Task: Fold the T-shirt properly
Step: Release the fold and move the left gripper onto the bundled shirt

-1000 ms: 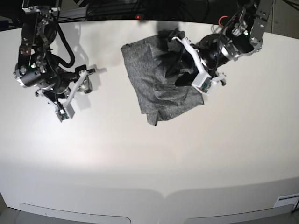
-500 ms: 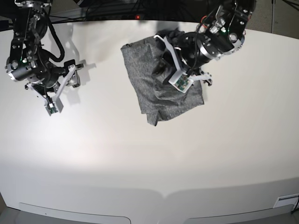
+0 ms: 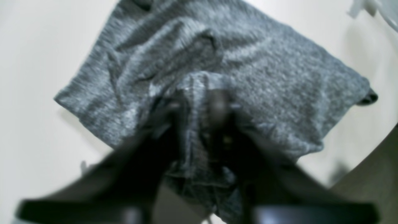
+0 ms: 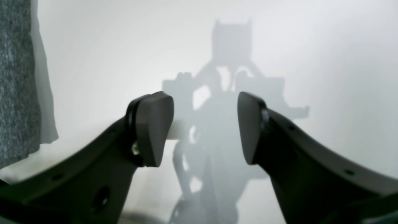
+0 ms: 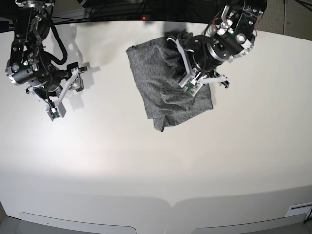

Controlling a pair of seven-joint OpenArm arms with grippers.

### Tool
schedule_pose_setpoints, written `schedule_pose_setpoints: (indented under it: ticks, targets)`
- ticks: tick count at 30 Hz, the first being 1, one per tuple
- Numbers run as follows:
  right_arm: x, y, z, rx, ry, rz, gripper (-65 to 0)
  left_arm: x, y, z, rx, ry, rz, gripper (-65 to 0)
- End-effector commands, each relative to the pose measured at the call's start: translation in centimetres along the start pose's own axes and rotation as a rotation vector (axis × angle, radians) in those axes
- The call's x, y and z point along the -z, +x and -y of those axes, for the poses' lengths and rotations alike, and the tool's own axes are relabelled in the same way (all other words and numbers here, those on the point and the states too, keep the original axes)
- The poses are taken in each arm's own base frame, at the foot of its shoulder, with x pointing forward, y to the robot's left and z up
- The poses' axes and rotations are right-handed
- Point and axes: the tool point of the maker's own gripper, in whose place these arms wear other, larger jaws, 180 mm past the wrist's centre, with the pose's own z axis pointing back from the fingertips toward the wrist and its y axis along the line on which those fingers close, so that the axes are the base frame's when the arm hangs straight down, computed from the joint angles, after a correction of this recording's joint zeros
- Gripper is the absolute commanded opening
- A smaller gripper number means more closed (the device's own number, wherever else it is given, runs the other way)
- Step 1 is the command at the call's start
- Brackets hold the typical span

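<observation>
the left gripper [image 3: 199,102] has its dark fingers [image 3: 217,102] pinched on a bunched ridge of the t-shirt [image 3: 273,71], grey knit gathered between the pads and drooping below them toward the camera. the view is soft with blur, so how much cloth sits in the grip is hard to tell, but the fold is plainly caught. beyond the fingertips the shirt spreads flat and rumpled, one corner off to the far left of the fingers, another with a dark tip off to the right. in the base view this gripper [image 5: 191,84] sits over the middle of the t-shirt [image 5: 151,73], which lies as a roughly folded, wrinkled slab on the white table [image 5: 146,165].

the right gripper [image 4: 205,130] stands open at a moderate gap, nothing between its fingers [image 4: 152,130], only bare table and its own shadow past the tips. a strip of grey cloth shows at the far left edge of that view, apart from the fingers. in the base view the right gripper [image 5: 54,109] hangs well apart from the shirt.

the step in hand looks like a fold carried by the left arm alone: a gathered edge held for laying over. the next move likely calls for drawing that fold across and setting it down smoothly, with the free gripper coming in to steady or straighten the far edge.
</observation>
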Motion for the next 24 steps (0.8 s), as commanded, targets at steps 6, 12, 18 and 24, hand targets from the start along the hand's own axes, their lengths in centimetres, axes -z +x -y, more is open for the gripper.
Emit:
schedule_pose_setpoints:
  ticks: [6,12,18,24]
  targets:
    - [-0.6,1.6,0.7,-0.009,-0.018,0.066,-28.5,-0.4,0.2,0.7,-0.034,-0.036,-0.027,-65.0]
    - [-0.6,2.4,0.6,-0.009,-0.016,0.107,-28.5,-3.3,1.5,2.2,-0.032,-0.057,0.042,-65.0]
    - [-0.6,2.6,0.2,0.001,0.008,0.119,-28.5,-5.2,1.3,2.3,-0.072,-0.023,0.118,-65.0]
    - [-0.6,2.2,-0.1,0.006,0.025,0.101,-28.5,-5.5,3.9,1.4,-0.053,-0.004,0.252,-45.0]
